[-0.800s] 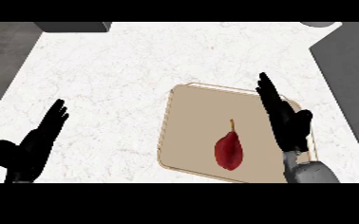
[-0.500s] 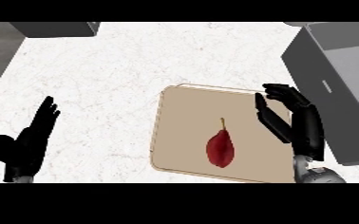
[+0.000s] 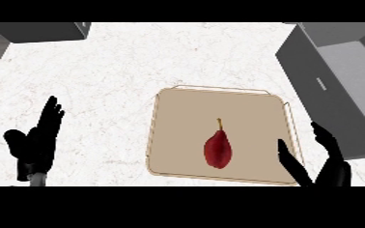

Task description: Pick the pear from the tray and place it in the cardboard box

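Observation:
A dark red pear [image 3: 217, 148] with a thin stem lies on the beige tray [image 3: 178, 125], a little below the tray's middle. My right hand [image 3: 329, 167] shows at the lower right, over the tray's right edge, open with its thumb and fingers spread apart, a short way right of the pear and not touching it. At the lower left my left hand [image 3: 34, 146] rests open, fingers pointing up, well clear of the tray. No cardboard-coloured box shows; a grey box [image 3: 333, 72] stands at the right.
The white speckled counter [image 3: 128, 67] spreads around the tray. A grey block [image 3: 43, 31] sits at the top left corner. The grey box at the right stands close to the tray's right edge.
The view has shifted, so the tray sits more central and the grey box shows larger. My right hand has dropped lower and to the right, its fingers spread wider. The pear has not moved on the tray.

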`<action>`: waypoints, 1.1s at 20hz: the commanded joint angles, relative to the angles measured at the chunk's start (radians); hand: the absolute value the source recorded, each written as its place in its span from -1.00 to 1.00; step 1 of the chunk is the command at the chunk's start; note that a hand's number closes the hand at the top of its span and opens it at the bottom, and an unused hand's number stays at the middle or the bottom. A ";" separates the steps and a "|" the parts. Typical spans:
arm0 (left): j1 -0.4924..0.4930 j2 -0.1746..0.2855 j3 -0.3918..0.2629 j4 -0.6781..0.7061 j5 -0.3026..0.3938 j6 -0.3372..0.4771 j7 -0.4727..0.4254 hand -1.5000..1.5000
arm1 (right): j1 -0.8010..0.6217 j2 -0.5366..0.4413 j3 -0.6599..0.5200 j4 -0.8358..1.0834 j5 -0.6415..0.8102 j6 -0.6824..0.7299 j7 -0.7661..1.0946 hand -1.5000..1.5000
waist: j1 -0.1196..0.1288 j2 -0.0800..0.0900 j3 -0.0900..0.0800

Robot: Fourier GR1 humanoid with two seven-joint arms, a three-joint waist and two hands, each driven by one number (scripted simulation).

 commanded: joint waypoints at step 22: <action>-0.128 -0.086 -0.082 0.050 -0.081 0.018 0.050 0.00 | 0.070 0.258 0.369 -0.545 0.764 0.889 1.095 -1.00 | 0.102 0.018 0.007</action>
